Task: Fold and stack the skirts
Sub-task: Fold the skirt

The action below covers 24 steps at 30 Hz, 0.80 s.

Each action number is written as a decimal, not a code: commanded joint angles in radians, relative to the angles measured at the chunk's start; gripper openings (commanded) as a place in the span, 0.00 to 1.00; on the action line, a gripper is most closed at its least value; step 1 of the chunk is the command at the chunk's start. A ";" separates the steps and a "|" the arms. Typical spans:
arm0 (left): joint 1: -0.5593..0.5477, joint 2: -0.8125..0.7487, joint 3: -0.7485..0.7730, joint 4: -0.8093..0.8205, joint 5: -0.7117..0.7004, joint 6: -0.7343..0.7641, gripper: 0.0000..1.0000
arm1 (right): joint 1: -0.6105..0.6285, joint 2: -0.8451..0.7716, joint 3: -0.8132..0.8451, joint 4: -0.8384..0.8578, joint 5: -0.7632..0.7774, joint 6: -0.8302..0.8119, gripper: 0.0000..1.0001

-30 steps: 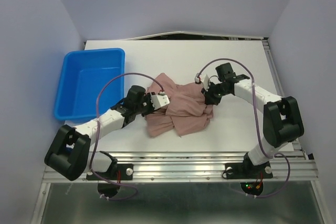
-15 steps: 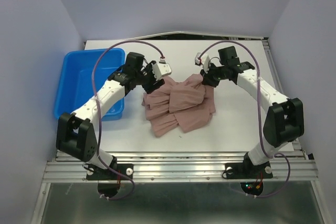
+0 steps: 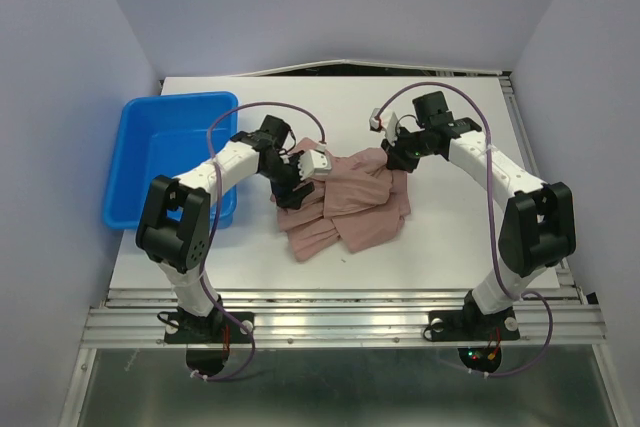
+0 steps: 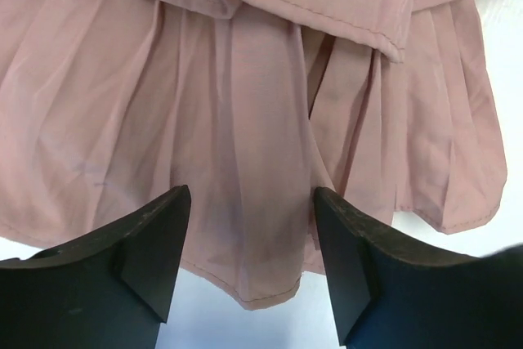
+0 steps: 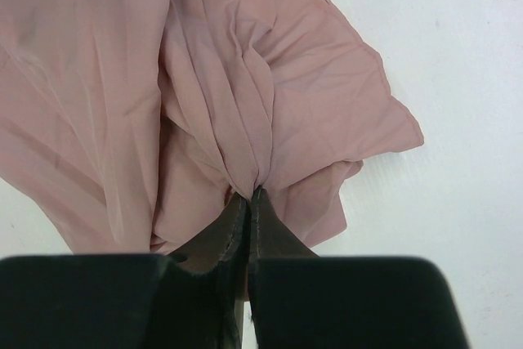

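Big picture: white table [image 3: 450, 247], blue bin [image 3: 165, 162] parked at its left, out of the work area. The skirts [image 3: 345, 202] sit as a crumpled pink heap mid-table, just right of the bin. From above I can't tell if it's one garment or several. The right gripper [image 5: 249, 195] is clenched on a gathered fold at the heap's far right edge, probably to anchor it for spreading. The left gripper [image 4: 249, 202] hangs over the left side, fingers [image 4: 155, 243] spread, gripping nothing. It's likely lining up a matching edge grab.
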 commanded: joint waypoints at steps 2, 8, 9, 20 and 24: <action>-0.022 -0.009 -0.004 -0.073 0.029 0.071 0.63 | -0.006 -0.004 0.033 0.001 0.003 -0.020 0.01; -0.011 0.014 0.053 -0.036 0.020 -0.012 0.07 | -0.006 -0.007 0.034 0.030 0.007 0.001 0.01; -0.001 0.025 0.080 -0.036 0.021 -0.051 0.00 | -0.006 -0.007 0.034 0.047 0.033 0.006 0.01; 0.130 0.091 0.539 0.153 -0.135 -0.216 0.00 | -0.034 0.016 0.062 0.496 0.215 0.066 0.01; 0.130 0.049 0.464 0.292 -0.192 -0.263 0.00 | -0.034 0.008 0.008 0.685 0.250 0.037 0.01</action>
